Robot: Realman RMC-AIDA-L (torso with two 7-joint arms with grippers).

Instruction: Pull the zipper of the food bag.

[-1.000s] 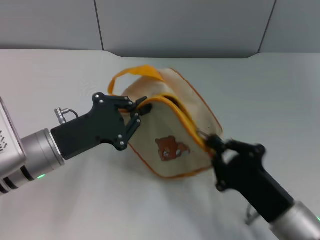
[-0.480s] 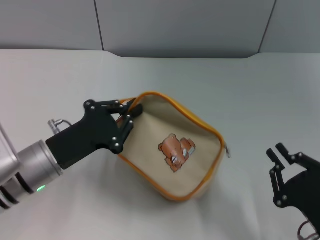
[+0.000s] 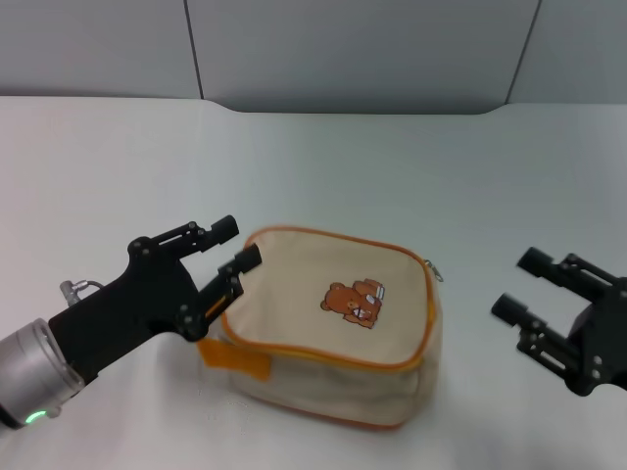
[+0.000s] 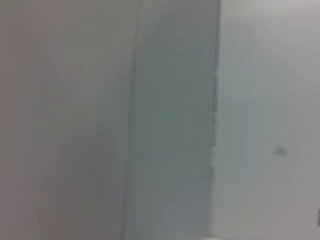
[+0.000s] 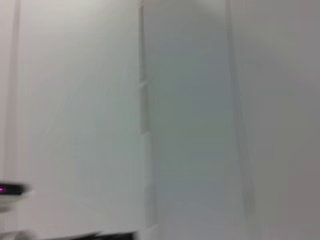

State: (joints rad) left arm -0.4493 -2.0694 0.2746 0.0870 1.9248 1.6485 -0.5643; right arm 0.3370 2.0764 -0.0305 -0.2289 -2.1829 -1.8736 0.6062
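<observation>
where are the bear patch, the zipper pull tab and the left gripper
bear patch [image 3: 357, 301]: head view, middle of the brown bear.
zipper pull tab [image 3: 434, 271]: head view, silver tab at the bag's corner.
left gripper [image 3: 231, 245]: head view, midway between its open fingertips.

No writing, brand, number or sign can be read anywhere. The food bag [image 3: 338, 328] carries only a small brown bear patch [image 3: 356, 302], a picture without legible lettering on it.

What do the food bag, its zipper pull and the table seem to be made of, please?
Food bag: probably beige canvas, matte and slumping softly, with orange-yellow fabric trim.
Zipper pull: likely metal, small and silvery.
Table: smooth pale surface, perhaps laminate; unclear.
</observation>
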